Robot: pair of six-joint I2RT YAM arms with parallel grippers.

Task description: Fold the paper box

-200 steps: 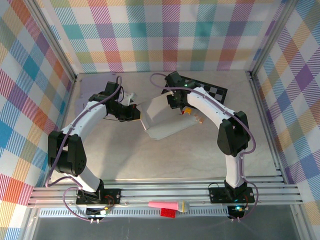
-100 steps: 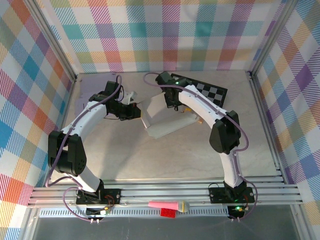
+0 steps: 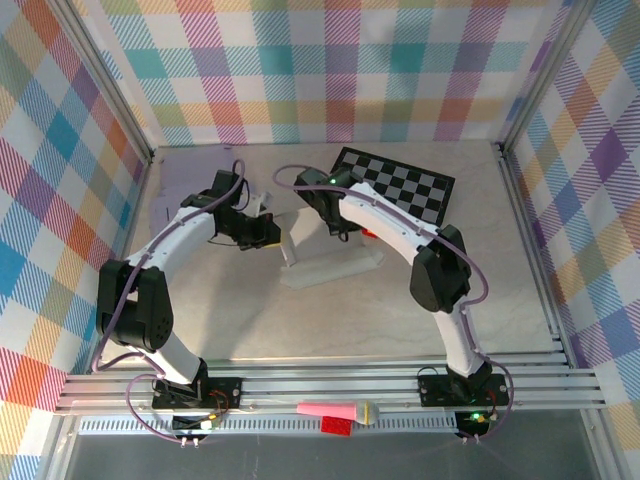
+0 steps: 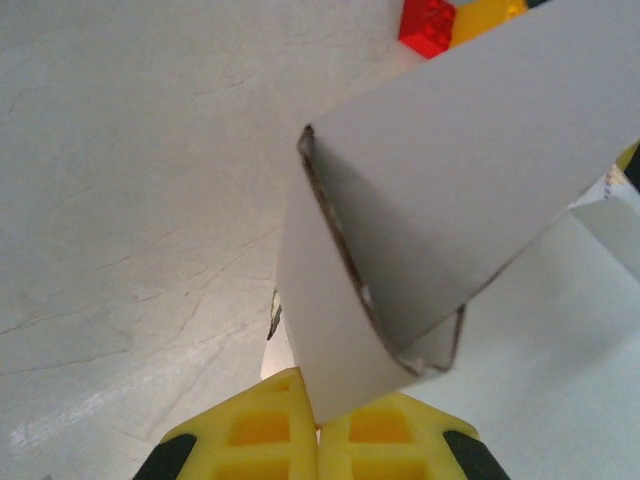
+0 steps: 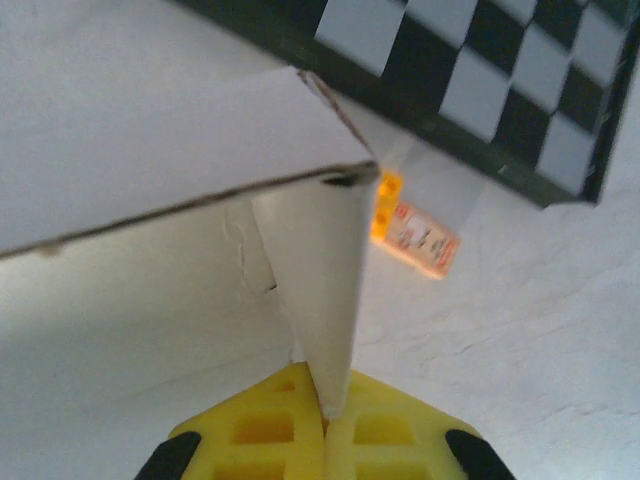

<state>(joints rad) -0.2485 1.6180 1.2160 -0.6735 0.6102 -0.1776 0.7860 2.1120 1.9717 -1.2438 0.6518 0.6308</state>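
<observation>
While both arms met near the centre of the top view, the paper box (image 3: 330, 262) lay partly folded on the table (image 3: 250, 320), just below the checkerboard (image 3: 400, 185). The left gripper (image 3: 274, 232) sat at the box's left edge. In the left wrist view its yellow fingers (image 4: 262, 440) were closed on a white panel that rose toward the upper right of that frame, with a red brick (image 4: 428, 24) at the top edge. The right gripper (image 3: 338, 226) sat at the box's right edge. Its wrist view showed the jaws pinched shut on a thin upright flap. An orange packet (image 5: 415, 235) lay on the table right of centre.
</observation>
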